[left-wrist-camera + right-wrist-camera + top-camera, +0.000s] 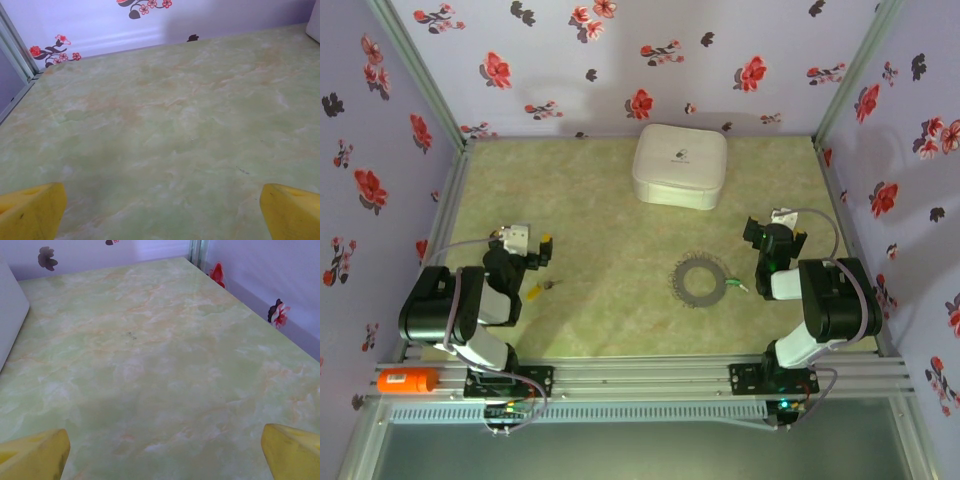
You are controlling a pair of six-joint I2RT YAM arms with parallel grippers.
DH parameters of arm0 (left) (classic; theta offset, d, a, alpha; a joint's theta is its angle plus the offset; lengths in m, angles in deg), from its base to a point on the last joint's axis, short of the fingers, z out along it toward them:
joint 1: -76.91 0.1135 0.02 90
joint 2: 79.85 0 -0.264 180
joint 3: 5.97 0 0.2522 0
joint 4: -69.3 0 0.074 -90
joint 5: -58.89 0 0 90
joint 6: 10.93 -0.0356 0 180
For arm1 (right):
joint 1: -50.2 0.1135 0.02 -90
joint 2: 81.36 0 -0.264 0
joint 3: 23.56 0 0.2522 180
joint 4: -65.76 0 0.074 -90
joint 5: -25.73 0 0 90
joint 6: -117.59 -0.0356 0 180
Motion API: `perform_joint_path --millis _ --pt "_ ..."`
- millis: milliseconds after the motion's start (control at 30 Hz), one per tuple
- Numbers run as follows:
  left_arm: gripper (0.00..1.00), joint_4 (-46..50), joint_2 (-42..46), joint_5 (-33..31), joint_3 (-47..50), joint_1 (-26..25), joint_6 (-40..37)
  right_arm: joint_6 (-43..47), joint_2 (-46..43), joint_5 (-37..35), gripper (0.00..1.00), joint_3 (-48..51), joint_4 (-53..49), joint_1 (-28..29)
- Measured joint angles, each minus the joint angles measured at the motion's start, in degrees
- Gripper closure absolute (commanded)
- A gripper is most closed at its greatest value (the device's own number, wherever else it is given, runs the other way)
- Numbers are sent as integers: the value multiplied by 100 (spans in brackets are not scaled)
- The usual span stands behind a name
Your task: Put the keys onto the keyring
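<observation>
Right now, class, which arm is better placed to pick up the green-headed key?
Right: the right claw, open, sits close to the green-headed key beside the keyring; the left claw is across the table.

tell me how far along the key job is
Done: nothing yet. The yellow-headed key lies on the table well left of the keyring. The green-headed key lies just right of it, not threaded on. In hand: nothing, since the left gripper and right gripper are both open and empty. Left: pick up and thread both keys.
</observation>
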Motion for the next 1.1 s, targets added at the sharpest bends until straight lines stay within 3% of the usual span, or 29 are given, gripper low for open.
perform_joint_path --millis 400,567,733,900,1100 --pt "0 76 195 -769 13 11 293 2 -341 46 1 2 -306 0" --pt "0 713 1836 -1263 111 -251 343 -46 -1963 136 1 -94 -1276 2" --pt "0 2203 3469 -1539 -481 -426 1021 -409 -2994 358 1 -540 -2500 140" --pt "0 3897 3947 -1274 -1351 -431 1694 -1067 -3609 520 2 -852 -4109 334" --pt "0 4100 3622 -466 -1025 -337 2555 -1810 -4124 914 6 -890 -5786 404"
